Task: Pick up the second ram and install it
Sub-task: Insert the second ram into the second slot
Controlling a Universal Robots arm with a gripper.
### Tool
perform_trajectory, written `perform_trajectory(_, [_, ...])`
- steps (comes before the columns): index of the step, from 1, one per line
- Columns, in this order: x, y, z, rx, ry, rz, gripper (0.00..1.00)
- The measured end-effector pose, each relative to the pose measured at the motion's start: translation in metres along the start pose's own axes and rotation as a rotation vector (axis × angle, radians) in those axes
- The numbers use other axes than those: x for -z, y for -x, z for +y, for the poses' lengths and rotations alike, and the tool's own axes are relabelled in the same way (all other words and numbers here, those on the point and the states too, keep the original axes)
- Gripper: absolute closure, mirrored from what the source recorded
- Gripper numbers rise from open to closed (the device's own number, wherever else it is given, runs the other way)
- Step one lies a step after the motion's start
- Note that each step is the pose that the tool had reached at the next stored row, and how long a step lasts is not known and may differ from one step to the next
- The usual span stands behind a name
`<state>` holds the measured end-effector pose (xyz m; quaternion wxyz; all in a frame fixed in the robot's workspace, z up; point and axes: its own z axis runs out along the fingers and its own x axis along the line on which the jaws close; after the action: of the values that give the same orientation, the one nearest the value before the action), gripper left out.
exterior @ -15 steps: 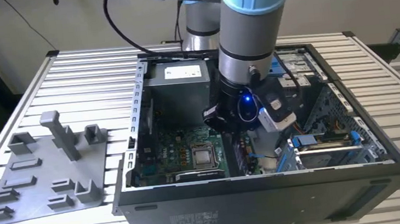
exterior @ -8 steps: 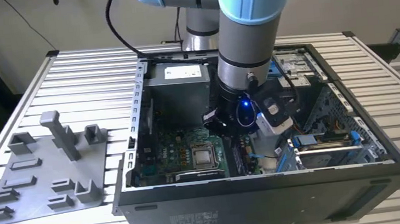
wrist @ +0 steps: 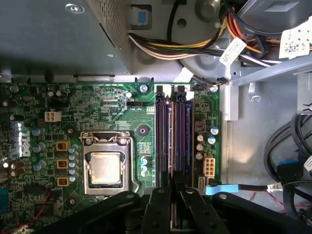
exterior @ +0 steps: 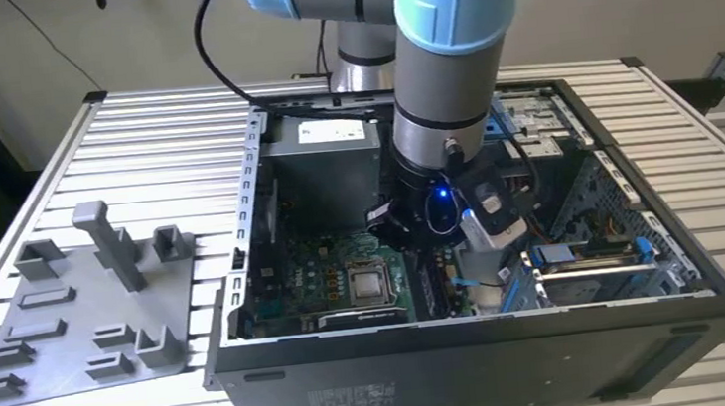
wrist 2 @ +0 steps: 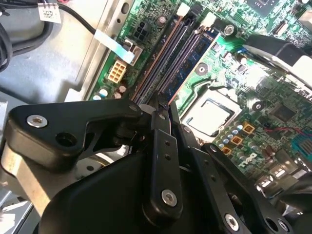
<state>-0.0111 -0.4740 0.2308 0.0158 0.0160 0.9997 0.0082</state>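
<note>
The second ram [wrist 2: 195, 53] is a thin dark blue board with black chips, standing on edge in line with the memory slots [wrist 2: 161, 58] of the motherboard [exterior: 330, 276]. In the first wrist view the second ram [wrist: 171, 136] shows edge-on as a narrow blue strip between the dark slots [wrist: 162, 136]. My gripper [wrist 2: 163, 105] is shut, its black fingers pinched on the ram's near end, and the gripper [wrist: 173, 187] sits right over the slots' end. Whether the ram is seated in a slot I cannot tell. The arm's wrist [exterior: 441, 205] reaches down into the open computer case [exterior: 485, 361].
A CPU socket [wrist: 105, 168] lies beside the slots. Bundled cables [wrist: 195, 46] and the grey power supply [wrist: 48, 34] crowd the far end. A blue-tipped cable [wrist: 222, 188] lies next to the gripper. The grey tray [exterior: 68, 321] with upright blocks sits outside the case on the exterior view's left.
</note>
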Motion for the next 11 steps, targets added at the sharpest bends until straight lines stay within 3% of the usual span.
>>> perform_trajectory(11, [-0.0023, -0.0001, 0.0002, -0.001, 0.0034, -0.0001, 0.86])
